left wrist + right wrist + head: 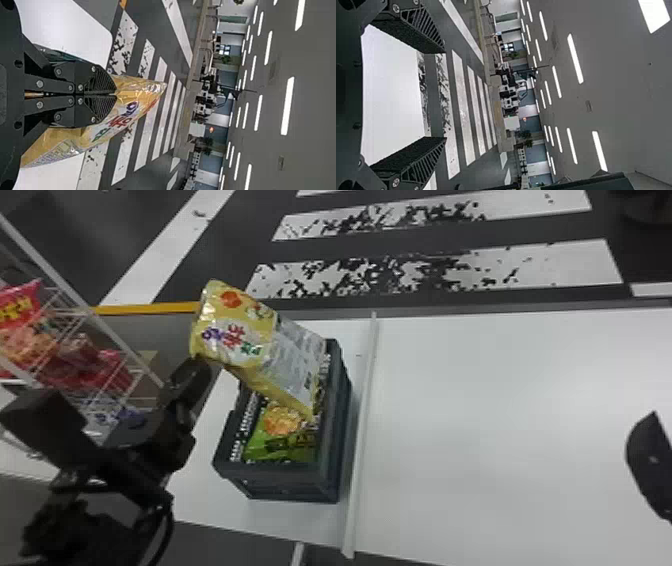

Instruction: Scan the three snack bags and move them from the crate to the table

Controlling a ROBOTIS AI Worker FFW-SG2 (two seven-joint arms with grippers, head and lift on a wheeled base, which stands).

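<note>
There is one crate (287,479), and one green snack bag (295,447) lies inside it. One yellow snack bag (242,327) is tilted over the far part of the crate; the left gripper (199,364) has its two fingers closed upon it. The right gripper (652,465), well to the right of the crate, has its two fingers wide apart, with nothing between. Under the crate is a white table (500,415). Beyond the crate, the dark floor (200,260) carries white stripes; to its left stands one wire rack (121,341) with several red bags (22,307).
</note>
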